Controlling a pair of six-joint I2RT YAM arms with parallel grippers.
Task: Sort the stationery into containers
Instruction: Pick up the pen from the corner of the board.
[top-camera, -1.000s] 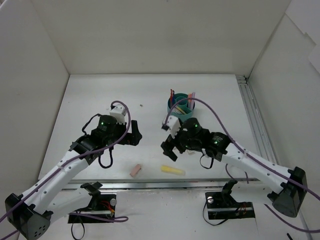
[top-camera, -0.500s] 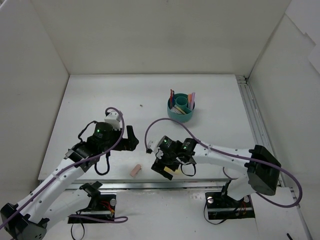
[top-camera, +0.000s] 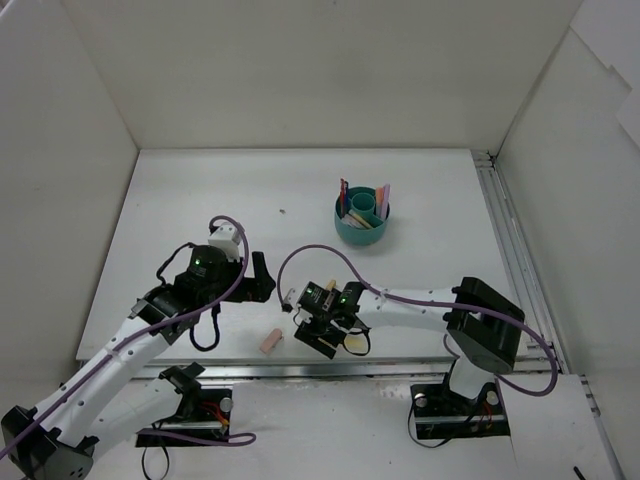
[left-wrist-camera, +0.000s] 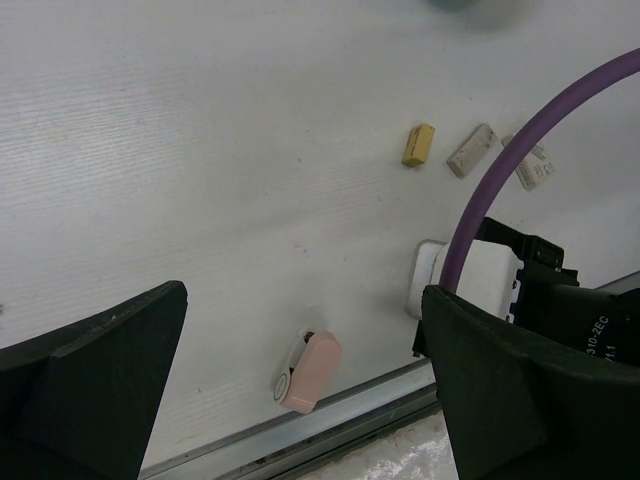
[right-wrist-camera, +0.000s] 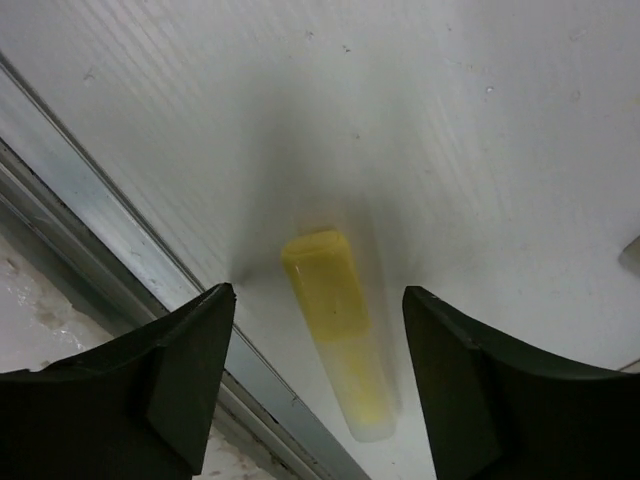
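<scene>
The right gripper (right-wrist-camera: 317, 295) is spread wide and grips nothing. In its wrist view the two fingers stand on either side of the yellow highlighter (right-wrist-camera: 335, 325), apart from it, and the highlighter lies flat on the white table (top-camera: 200, 200) close to the metal rail (right-wrist-camera: 90, 210) at the near edge. From above, the right gripper (top-camera: 328, 340) sits low over the highlighter (top-camera: 350, 345), whose free end pokes out at about 3 o'clock. I judge this to be the moment just before a close-and-lift. At 9 o'clock from that claw lies a pink eraser (top-camera: 271, 341), loose on the table. The left gripper (top-camera: 262, 278) hangs at about 12 o'clock from it. In the left wrist view the left gripper (left-wrist-camera: 305, 300) is also wide open and empty, with the eraser (left-wrist-camera: 308, 372) below the gap. That view also shows a few small mustard and beige pieces (left-wrist-camera: 418, 144) further out, too small to name with confidence. At about 1 o'clock from the right claw, well apart, stands the teal cup (top-camera: 362, 236), already holding several upright pens and highlighters. So most of the sorting looks done. By my reading at least the highlighter and the pink eraser remain, and possibly those small pieces too.
</scene>
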